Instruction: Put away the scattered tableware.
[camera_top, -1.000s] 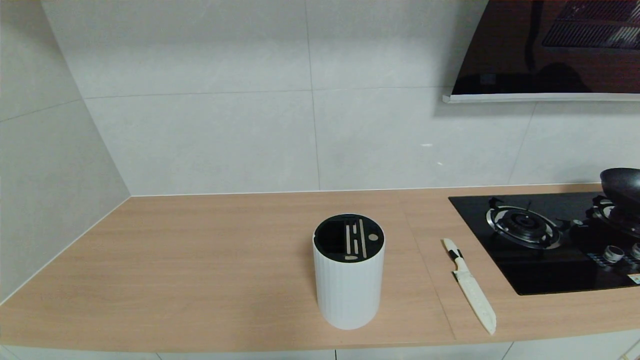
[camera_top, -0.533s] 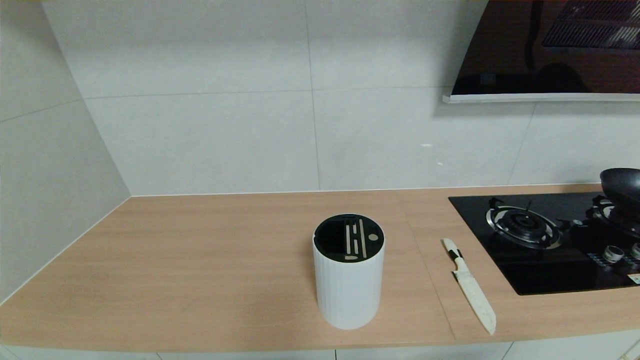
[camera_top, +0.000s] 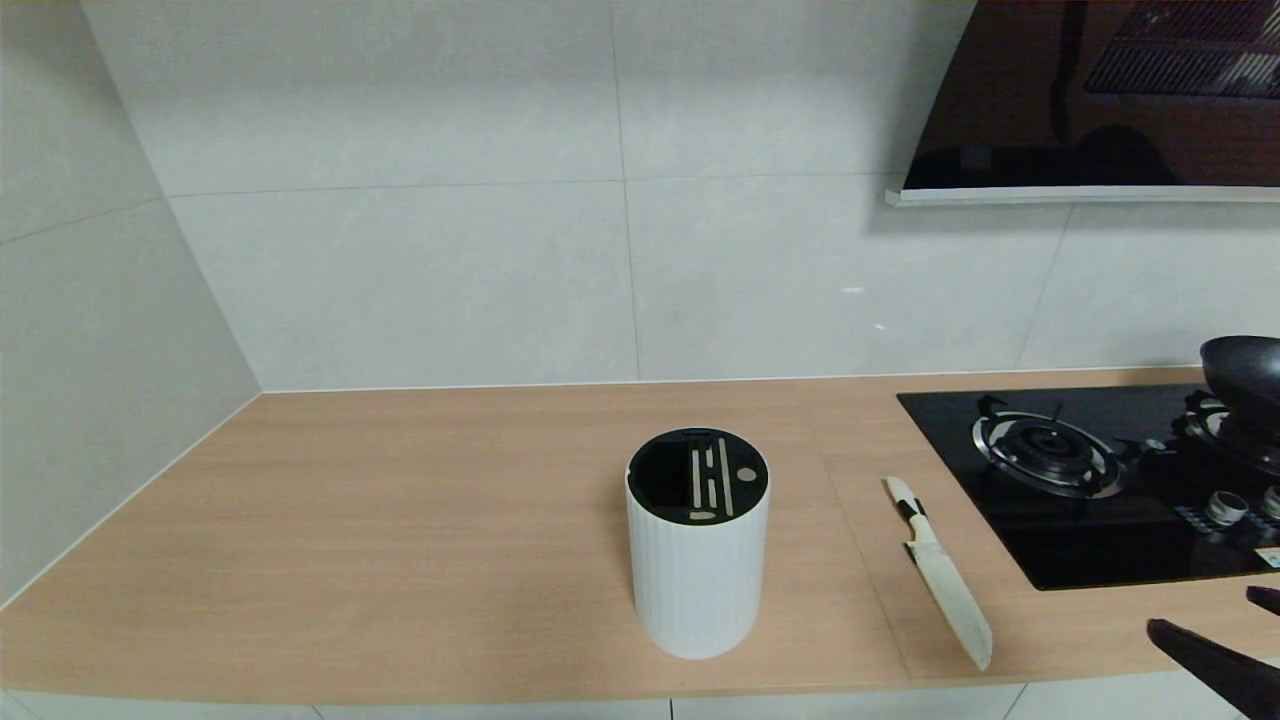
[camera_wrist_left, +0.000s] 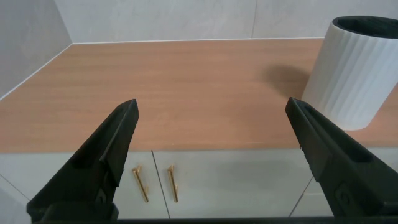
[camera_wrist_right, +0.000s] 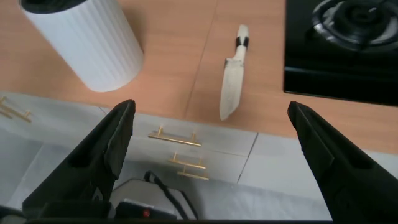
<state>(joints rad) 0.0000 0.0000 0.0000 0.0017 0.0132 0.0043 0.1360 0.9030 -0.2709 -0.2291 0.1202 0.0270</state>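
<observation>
Head camera high over the counter (camera_top: 400, 520); wrist cameras low before it, all sharing the holder (camera_top: 697, 570).

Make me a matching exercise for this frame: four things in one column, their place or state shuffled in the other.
Things:
1 knife holder
2 knife
3 pan
4 right gripper

Places or states:
A lying flat on the counter beside the hob
B fingers open, empty, near the counter's front edge
C standing upright on the counter
D sitting at the hob's far right

Pairs: 1-C; 2-A; 3-D; 4-B.
</observation>
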